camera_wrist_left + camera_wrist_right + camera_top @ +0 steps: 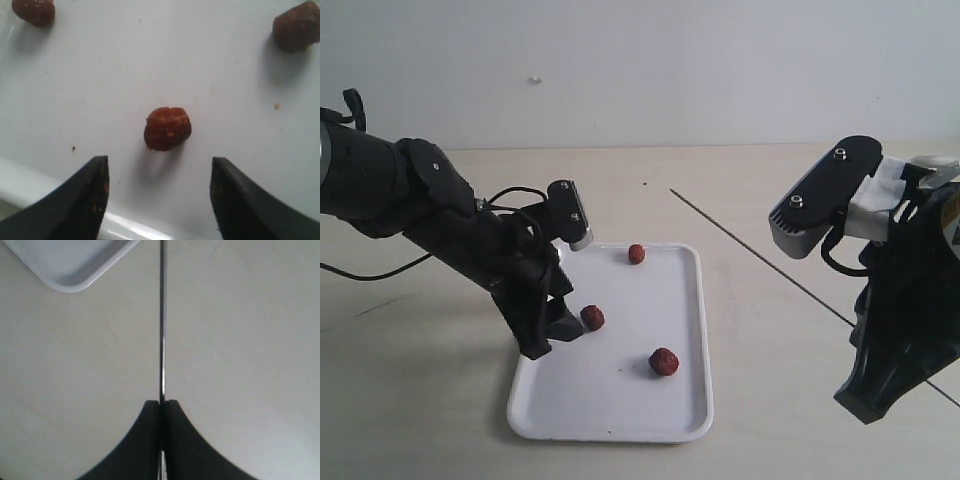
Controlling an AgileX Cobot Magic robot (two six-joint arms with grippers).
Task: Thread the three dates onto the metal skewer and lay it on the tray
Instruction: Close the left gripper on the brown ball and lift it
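Left gripper (159,167) low over the tray (620,395), jaws apart. I count all three dates (592,318) on the tray. Right gripper (162,404) clamped on metal skewer (162,315), beside the tray.

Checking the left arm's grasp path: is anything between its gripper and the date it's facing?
Nothing visible. The left gripper is open, and only bare tray lies between it and the middle date; the other two dates sit far aside.
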